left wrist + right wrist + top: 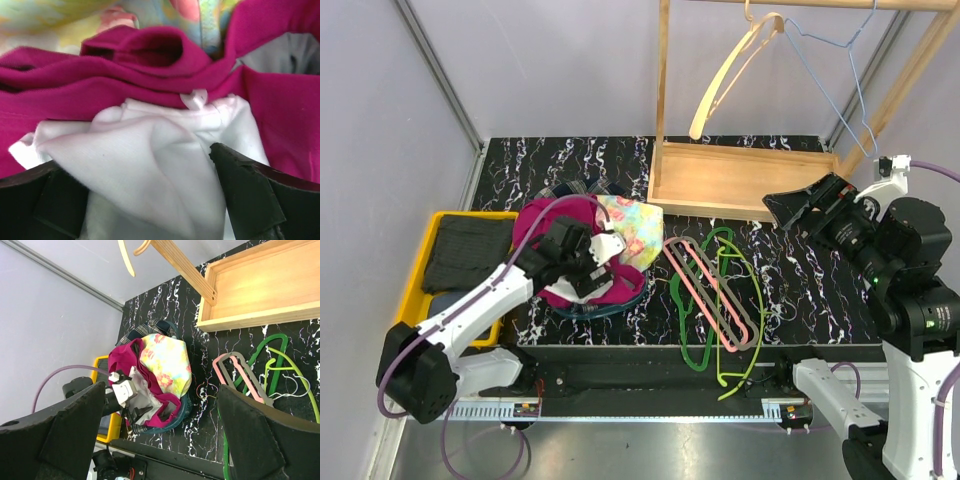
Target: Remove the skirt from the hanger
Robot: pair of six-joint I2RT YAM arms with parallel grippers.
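The skirt [568, 190] lies in the tabletop's left half, on top of the magenta garment [545, 225], where the left gripper [132, 165] stands released, fingers straddling bunched white cloth [150, 125], while the right gripper [161, 390] hangs released near the right edge.
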